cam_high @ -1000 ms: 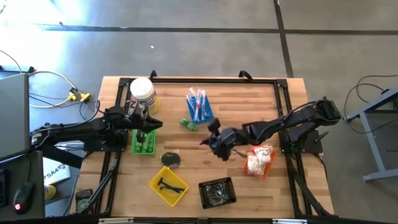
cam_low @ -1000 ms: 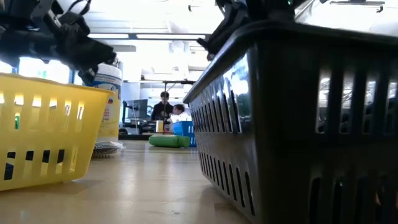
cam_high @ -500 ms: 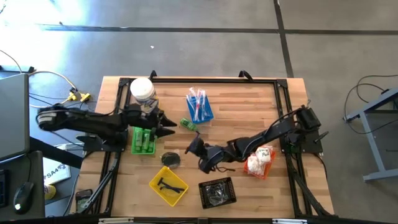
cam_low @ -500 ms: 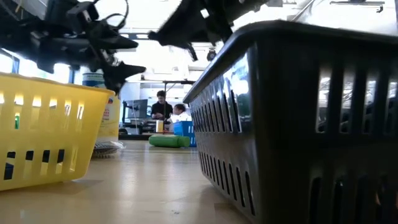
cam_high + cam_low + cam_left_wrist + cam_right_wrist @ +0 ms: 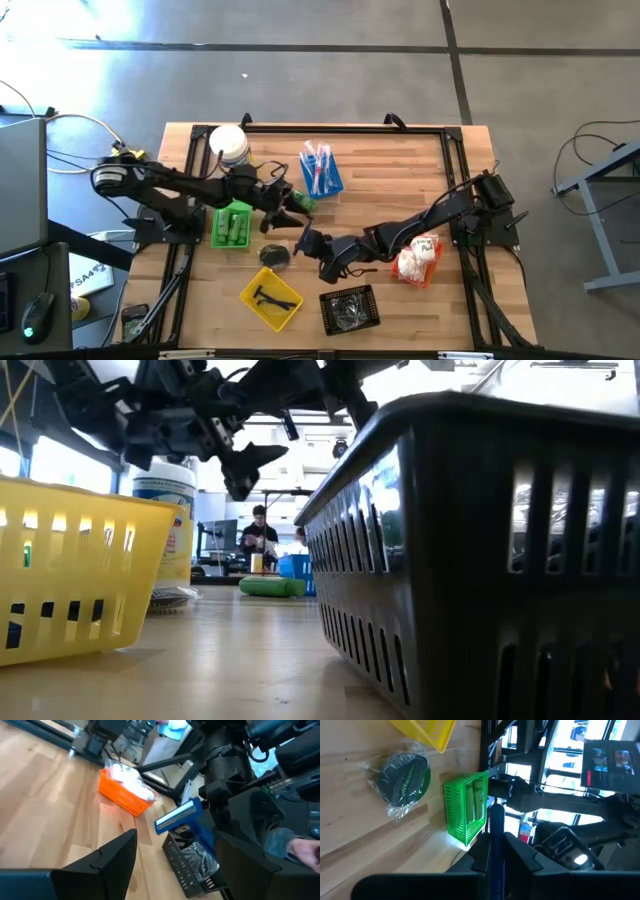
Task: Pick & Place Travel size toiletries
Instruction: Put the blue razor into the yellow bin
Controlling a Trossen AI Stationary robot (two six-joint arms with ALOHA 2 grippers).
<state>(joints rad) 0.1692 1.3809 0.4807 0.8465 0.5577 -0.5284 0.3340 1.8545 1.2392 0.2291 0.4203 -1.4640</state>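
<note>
Blue razor pinched upright in right gripper, mid-table; left gripper spread just beside it, right of green tray; black basket near

A wooden table carries coloured plastic trays: green, blue, orange, yellow and black. A white tub stands beside the green tray.

High: overhead, straight down, whole table | Low: table-top level, close behind black tray | Wrists: forward, near — both high and low share yellow tray.
</note>
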